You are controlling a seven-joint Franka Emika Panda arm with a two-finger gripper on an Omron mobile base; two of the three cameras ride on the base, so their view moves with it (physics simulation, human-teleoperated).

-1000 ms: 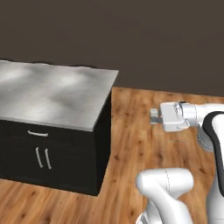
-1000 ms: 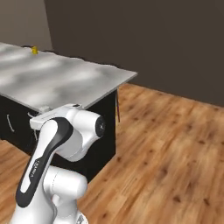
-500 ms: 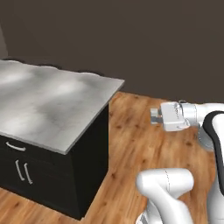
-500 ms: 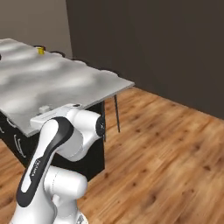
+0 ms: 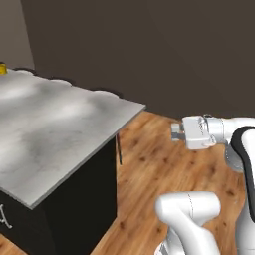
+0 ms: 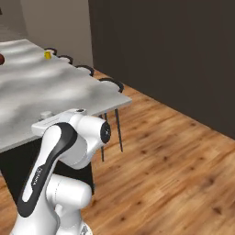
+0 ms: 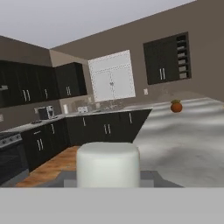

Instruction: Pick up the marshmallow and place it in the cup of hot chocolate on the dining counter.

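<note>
While clamped — marshmallow (image 7: 108,164) in claw (image 5: 175,132)

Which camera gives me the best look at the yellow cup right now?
The right base view: the yellow cup sits far back on the dining counter, small but whole. The left base view catches just a yellow sliver at its left edge.

The surface (image 5: 55,129) lies to the left of the arm. The cup of hot chocolate (image 6: 47,54) stands at its far edge, a plant pot (image 7: 176,106) further along. Bar stools (image 6: 112,85) line the far side. The tool (image 5: 175,132) sits beyond the surface's corner, above the floor (image 6: 174,156).
</note>
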